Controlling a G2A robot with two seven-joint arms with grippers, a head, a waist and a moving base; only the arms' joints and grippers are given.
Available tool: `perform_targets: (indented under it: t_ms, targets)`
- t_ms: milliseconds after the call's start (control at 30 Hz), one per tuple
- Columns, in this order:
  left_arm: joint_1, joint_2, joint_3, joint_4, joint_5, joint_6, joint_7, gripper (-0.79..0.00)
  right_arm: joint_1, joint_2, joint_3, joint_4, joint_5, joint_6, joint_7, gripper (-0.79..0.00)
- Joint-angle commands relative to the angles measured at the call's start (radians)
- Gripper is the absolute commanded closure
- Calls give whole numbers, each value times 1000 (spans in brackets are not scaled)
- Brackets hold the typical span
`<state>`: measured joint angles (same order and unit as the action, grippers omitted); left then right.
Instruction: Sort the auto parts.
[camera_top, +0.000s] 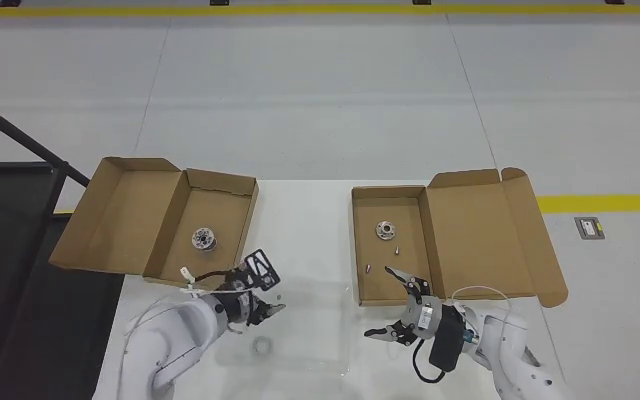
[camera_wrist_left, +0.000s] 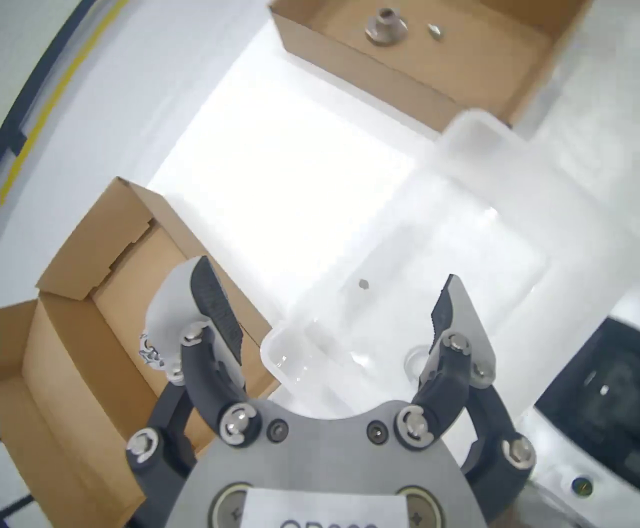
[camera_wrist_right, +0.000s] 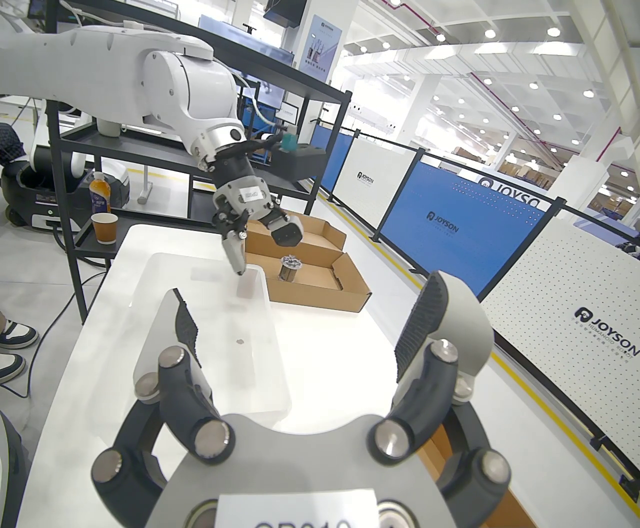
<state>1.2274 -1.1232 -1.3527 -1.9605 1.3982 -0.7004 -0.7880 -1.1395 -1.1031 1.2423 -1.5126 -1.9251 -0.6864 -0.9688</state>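
Here, I am holding my left gripper open over the tray, the small nut lying just ahead.

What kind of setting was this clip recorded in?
Probably a factory floor or industrial demo hall: blue partition panels fence off the area, a yellow floor line marks the concrete, and rows of ceiling lights hang high overhead.

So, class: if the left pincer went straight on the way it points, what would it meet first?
Probably the cardboard box on the right, beyond the clear tray; the open left pincer points more across the tray than down into it, though depth is unclear.
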Motion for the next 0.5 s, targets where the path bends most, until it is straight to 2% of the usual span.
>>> perform_targets:
  t_ms: [0,33,300,400,467]
  targets:
    - [-7,5,21,11,15,-91,-12,-785,0,0,0,0,0,0,0,-785]
    - [-13,7,26,18,12,-123,-27,-785,0,0,0,0,0,0,0,-785]
    - [-13,7,26,18,12,-123,-27,-785,0,0,0,0,0,0,0,-785]
    - [-2,9,30,50,45,-102,-35,-785,0,0,0,0,0,0,0,-785]
    - [3,12,47,43,75,-134,-54,-785,0,0,0,0,0,0,0,-785]
